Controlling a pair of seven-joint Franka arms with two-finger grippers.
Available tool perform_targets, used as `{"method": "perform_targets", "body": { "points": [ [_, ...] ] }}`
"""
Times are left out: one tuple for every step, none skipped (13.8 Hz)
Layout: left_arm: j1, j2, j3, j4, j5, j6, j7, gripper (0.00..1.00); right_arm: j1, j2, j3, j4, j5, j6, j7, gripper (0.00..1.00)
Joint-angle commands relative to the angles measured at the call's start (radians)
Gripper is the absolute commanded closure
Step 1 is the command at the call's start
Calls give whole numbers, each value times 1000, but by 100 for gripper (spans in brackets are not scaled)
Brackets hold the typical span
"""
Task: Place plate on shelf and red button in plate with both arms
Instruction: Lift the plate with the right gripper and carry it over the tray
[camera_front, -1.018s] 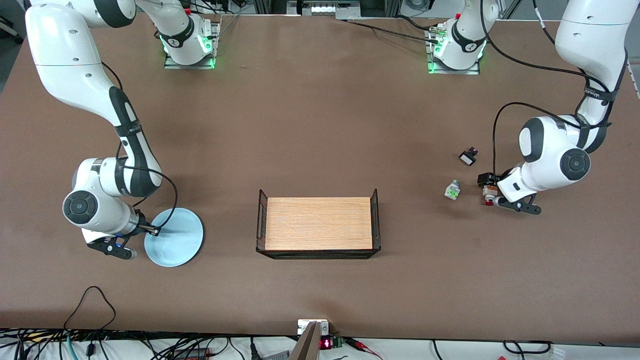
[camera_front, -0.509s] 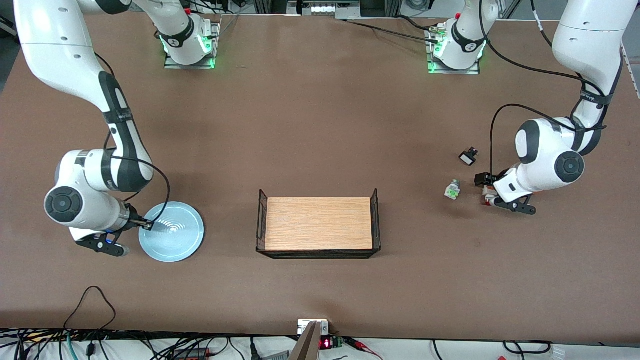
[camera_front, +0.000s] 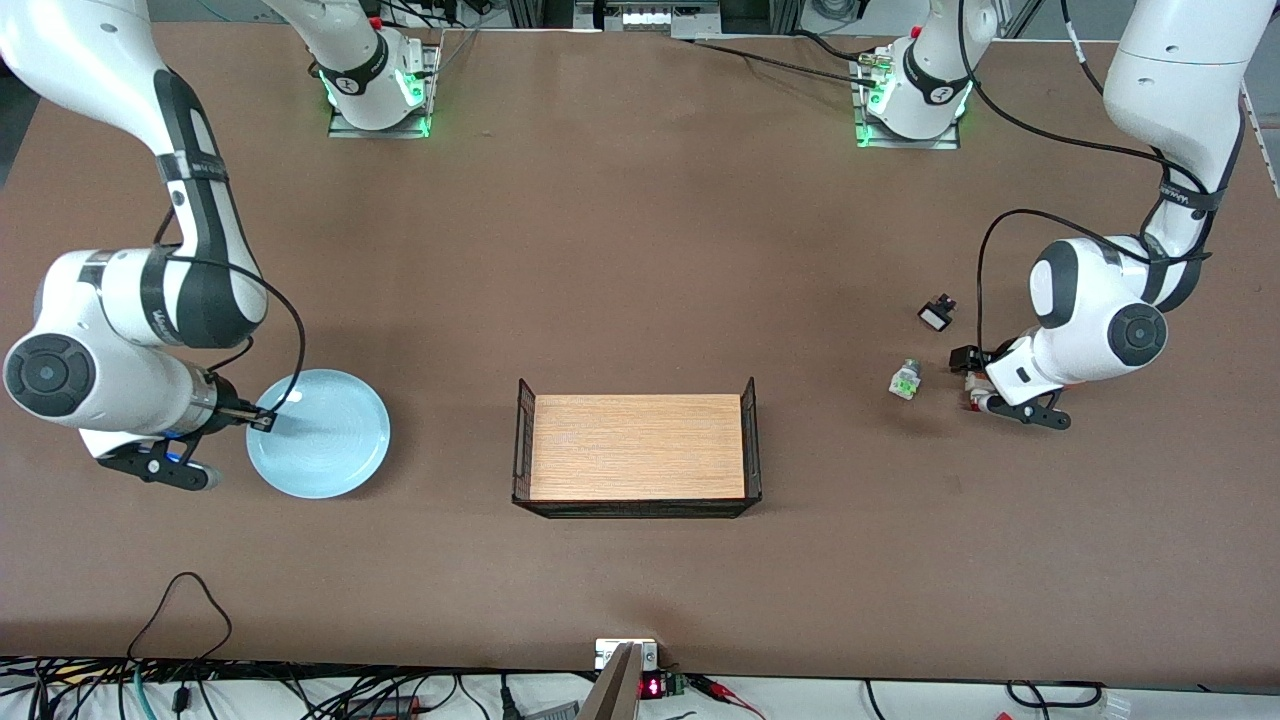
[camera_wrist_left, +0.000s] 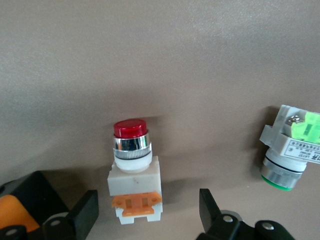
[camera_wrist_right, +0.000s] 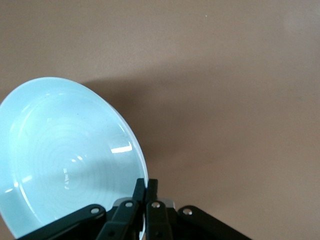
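Front view, nearest first: my right gripper (camera_front: 262, 420) pinches the rim of the round pale-blue plate (camera_front: 320, 433), tilted up toward the right arm's end from the table left of the wooden wire-sided tray (camera_front: 636, 446), for carrying. My left gripper (camera_wrist_left: 147, 210) straddles the small red-capped white button (camera_wrist_left: 134, 172), fingers spread either side, ready to close.
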Motion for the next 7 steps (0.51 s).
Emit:
{"method": "perform_targets", "body": {
  "points": [
    [-9,21,1,19,24,5,10,14,-1,-74,13,-17,3,-61,-14,100],
    [-13,22,3,19,24,5,10,15,-1,-93,19,-15,3,-71,-16,100],
    [-13,22,3,19,24,3,10,16,-1,-101,17,-15,3,-83,-17,100],
    [-13,22,1,19,24,5,10,17,-1,-113,17,-14,3,-104,-20,100],
    [-13,22,1,19,24,3,10,19,0,-125,19,9,4,-120,-40,100],
    [-11,22,3,19,24,3,8,21,0,-128,22,66,6,-165,-55,100],
    [-11,22,3,21,24,3,8,22,-3,-127,39,113,6,-228,-71,100]
  ]
}}
